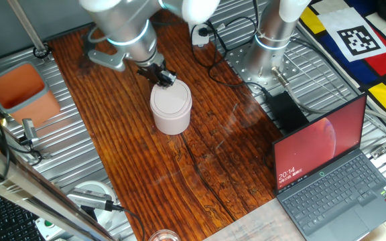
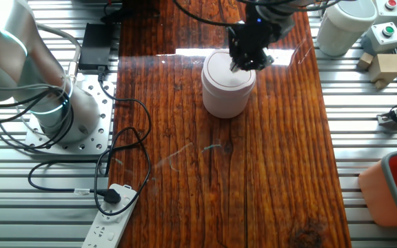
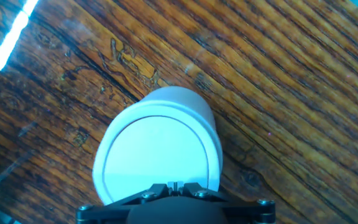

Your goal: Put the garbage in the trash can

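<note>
Claw (image 1: 164, 78) at trash can (image 1: 171, 108) rim, 12 o'clock; closure unclear. Flap lid (image 3: 154, 155) probably light, yielding to push.

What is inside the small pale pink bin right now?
Cannot be seen: the pale pink plastic cylinder bin has its round flap lid closed flat, hiding the interior. The gripper hovers at its rim; no paper wad shows.

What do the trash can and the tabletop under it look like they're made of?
The trash can looks like smooth matte plastic: an even pale pink-beige, seamless rounded wall, flat moulded flap lid. The table appears to be dark reddish-brown wood with strong grain lines and cracks; the window glare suggests a glossy varnish.
</note>
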